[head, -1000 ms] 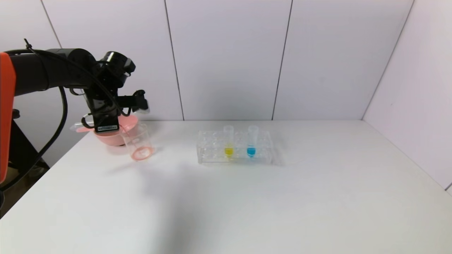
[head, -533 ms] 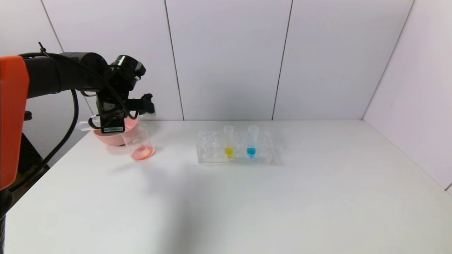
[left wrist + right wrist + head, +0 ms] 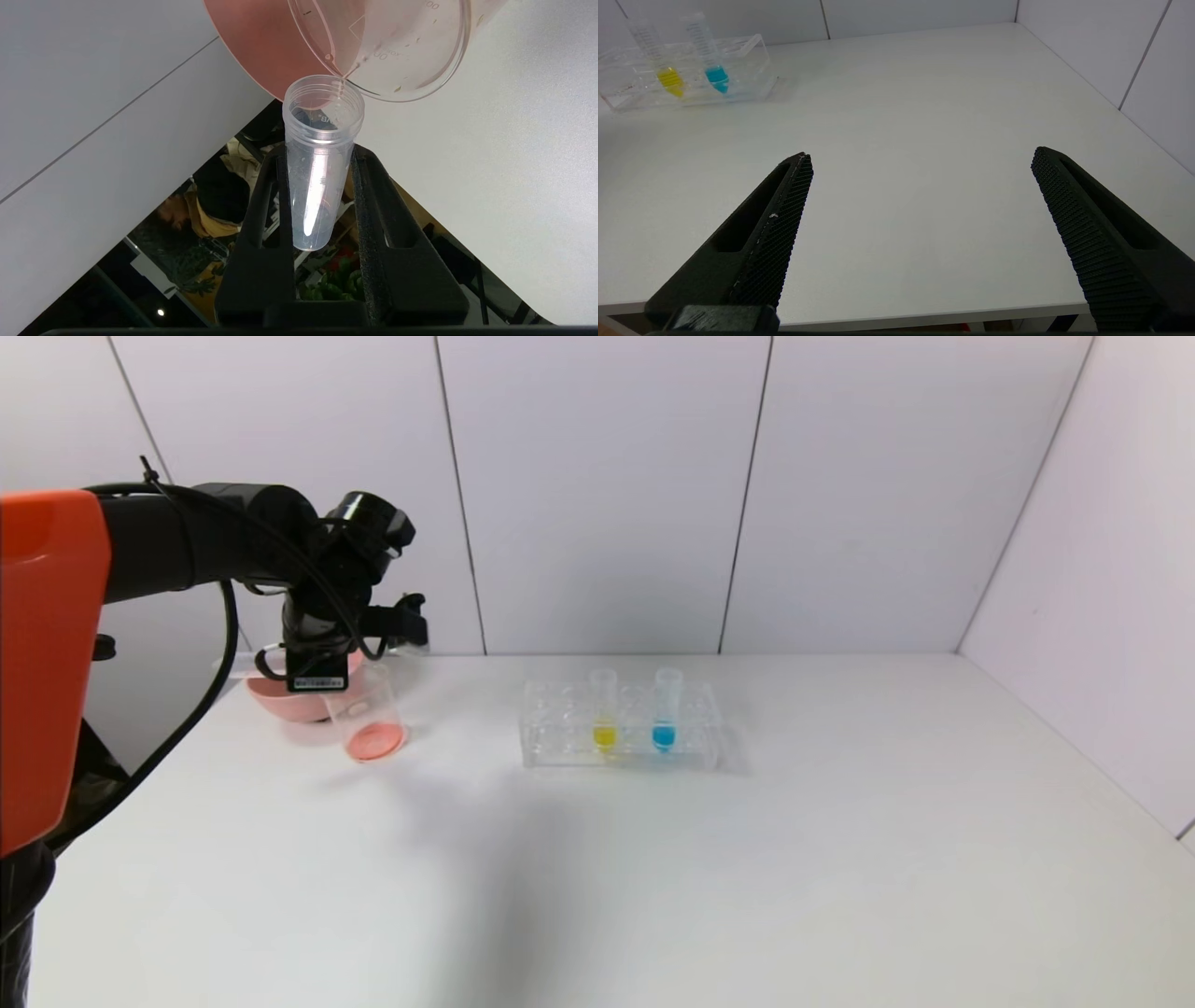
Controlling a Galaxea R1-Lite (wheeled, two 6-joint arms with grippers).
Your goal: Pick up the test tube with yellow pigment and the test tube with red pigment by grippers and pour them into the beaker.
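While the left gripper [image 3: 317, 186] pinches the emptied test tube with red pigment [image 3: 320, 163] over the beaker [image 3: 366, 714], now holding red liquid, the test tube with yellow pigment [image 3: 604, 709] waits unpoured in the rack [image 3: 560, 747]; the right gripper [image 3: 920, 224] stands spread, idle.

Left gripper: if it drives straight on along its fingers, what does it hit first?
Likely the beaker: the left gripper, shut on the emptied test tube, points its mouth at the beaker's rim, pink bowl just behind. Depth unclear.
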